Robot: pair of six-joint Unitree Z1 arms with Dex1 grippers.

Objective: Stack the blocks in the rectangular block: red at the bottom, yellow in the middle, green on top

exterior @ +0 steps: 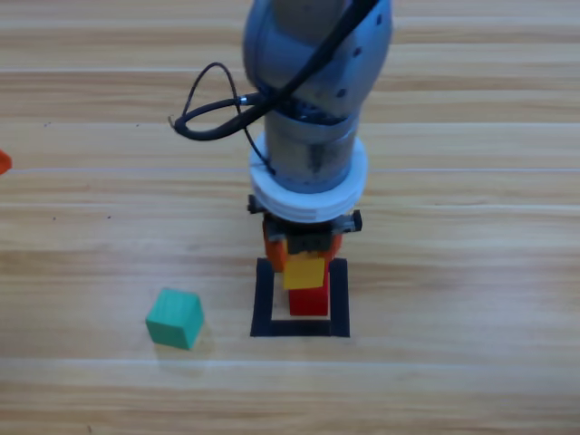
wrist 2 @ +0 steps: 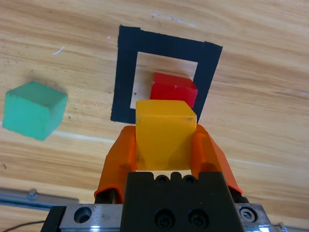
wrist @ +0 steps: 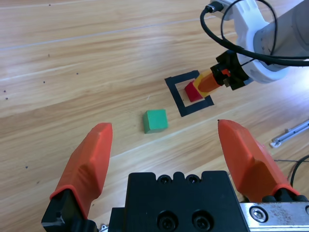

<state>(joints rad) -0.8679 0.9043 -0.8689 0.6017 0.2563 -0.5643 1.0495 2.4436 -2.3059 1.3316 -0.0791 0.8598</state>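
My right gripper (exterior: 304,261) is shut on the yellow cube (exterior: 304,271) and holds it just over the red cube (exterior: 309,303). I cannot tell whether the two touch. The red cube stands inside the black tape square (exterior: 264,301). In the right wrist view the yellow cube (wrist 2: 164,130) sits between the orange jaws, with the red cube (wrist 2: 173,89) and the tape square (wrist 2: 125,72) beyond it. The green cube (exterior: 174,318) lies on the table left of the square, also seen as the green cube (wrist: 155,121). My left gripper (wrist: 165,126) is open and holds nothing, and only its tip shows at the left edge (exterior: 3,161).
A black cable (exterior: 204,104) loops off the right arm's wrist. A thin metal bar (wrist: 289,134) lies on the table at the right side of the left wrist view. Bare wooden table surrounds the square and the green cube.
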